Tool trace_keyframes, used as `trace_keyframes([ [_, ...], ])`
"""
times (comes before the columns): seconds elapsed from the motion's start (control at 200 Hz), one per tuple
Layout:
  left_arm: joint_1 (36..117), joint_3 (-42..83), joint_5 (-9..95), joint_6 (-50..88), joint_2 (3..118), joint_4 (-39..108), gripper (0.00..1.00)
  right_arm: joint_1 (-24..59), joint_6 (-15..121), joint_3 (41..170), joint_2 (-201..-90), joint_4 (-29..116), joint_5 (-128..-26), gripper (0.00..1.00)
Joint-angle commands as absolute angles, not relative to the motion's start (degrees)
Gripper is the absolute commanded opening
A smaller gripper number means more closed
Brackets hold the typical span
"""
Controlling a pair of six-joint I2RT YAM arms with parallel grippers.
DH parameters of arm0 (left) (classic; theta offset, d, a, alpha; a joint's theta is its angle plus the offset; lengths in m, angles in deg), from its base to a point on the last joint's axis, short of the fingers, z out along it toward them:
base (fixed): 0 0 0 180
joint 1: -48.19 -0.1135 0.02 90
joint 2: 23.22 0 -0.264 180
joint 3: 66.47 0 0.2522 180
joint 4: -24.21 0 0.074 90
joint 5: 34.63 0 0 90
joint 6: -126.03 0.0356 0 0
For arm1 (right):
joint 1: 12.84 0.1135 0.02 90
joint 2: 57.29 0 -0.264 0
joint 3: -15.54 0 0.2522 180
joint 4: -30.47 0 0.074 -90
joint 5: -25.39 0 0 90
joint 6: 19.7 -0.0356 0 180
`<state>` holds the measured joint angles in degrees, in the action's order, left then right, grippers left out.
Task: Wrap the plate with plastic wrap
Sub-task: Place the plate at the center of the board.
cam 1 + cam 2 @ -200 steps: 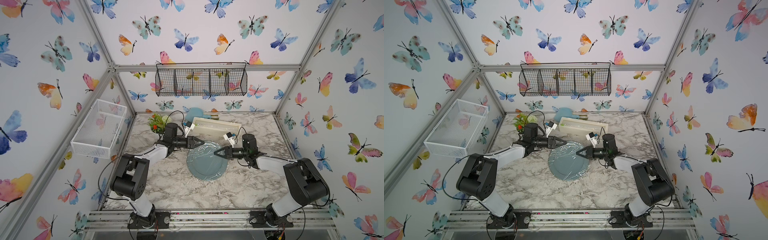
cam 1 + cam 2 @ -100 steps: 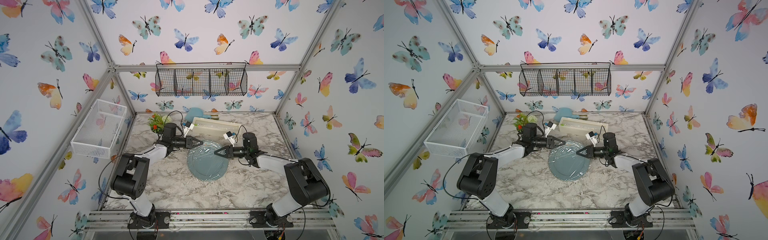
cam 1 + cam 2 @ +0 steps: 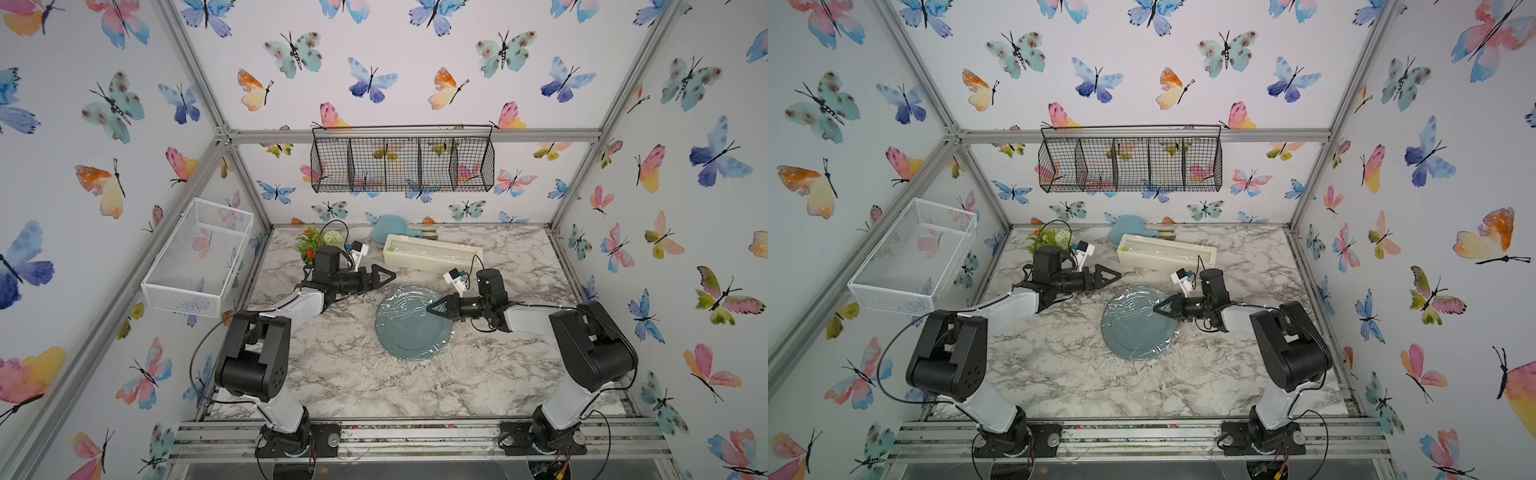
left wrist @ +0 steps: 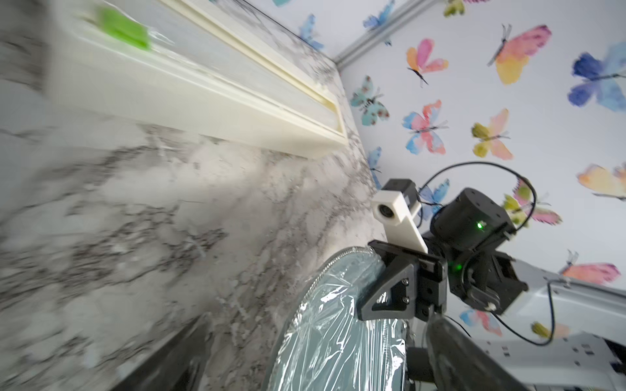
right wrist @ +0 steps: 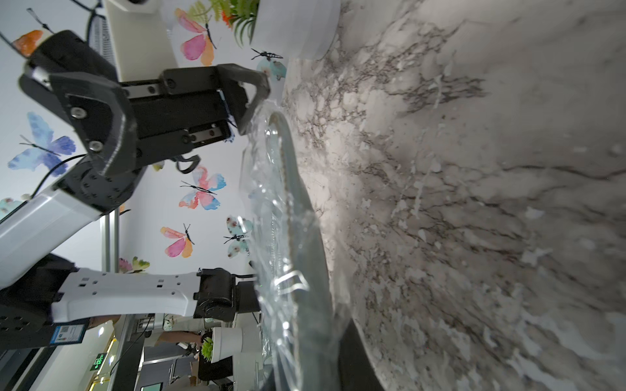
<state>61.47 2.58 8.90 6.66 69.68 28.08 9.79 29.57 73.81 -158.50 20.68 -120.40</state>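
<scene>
The slate grey-blue plate (image 3: 411, 332) (image 3: 1133, 336) is held up above the marble table, and the wrinkled plastic wrap (image 3: 399, 299) (image 4: 338, 304) is spread over it. My right gripper (image 3: 431, 309) (image 3: 1156, 311) is shut on the plate's right rim, with film under its fingers (image 4: 389, 291). In the right wrist view the plate (image 5: 305, 264) shows edge-on, and loose wrap (image 5: 267, 203) stands off its face. My left gripper (image 3: 384, 279) (image 5: 176, 111) is wide open and holds nothing. It hangs just off the plate's far-left rim, one fingertip close to the film.
The cream-white wrap box (image 3: 432, 255) (image 4: 203, 84) with its green slider (image 4: 123, 28) lies behind the plate. A potted plant (image 3: 316, 243) and a light-blue paddle dish (image 3: 392, 228) sit at the back. A white mesh basket (image 3: 199, 257) hangs on the left wall.
My left gripper was partly open at the plate's far-left rim, then opened wide and drew back a little to the left. The right gripper and the plate have moved down a little.
</scene>
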Motion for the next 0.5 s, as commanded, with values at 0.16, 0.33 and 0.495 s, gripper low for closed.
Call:
trace_keyframes([
  [0.16, 62.5, -4.7, 25.3, 7.8, 56.0, 31.0, 0.98, 9.2, 35.9, 83.0, -168.0, 24.5, -114.0, 0.02],
  [0.33, 63.6, -9.8, 34.4, 8.7, 48.7, 32.1, 0.98, 9.3, 41.1, 85.8, -170.6, 33.7, -108.5, 0.09],
  [0.495, 64.1, -12.6, 39.9, 10.2, 42.6, 32.5, 0.98, 8.9, 45.5, 86.0, -171.7, 41.8, -101.8, 0.35],
])
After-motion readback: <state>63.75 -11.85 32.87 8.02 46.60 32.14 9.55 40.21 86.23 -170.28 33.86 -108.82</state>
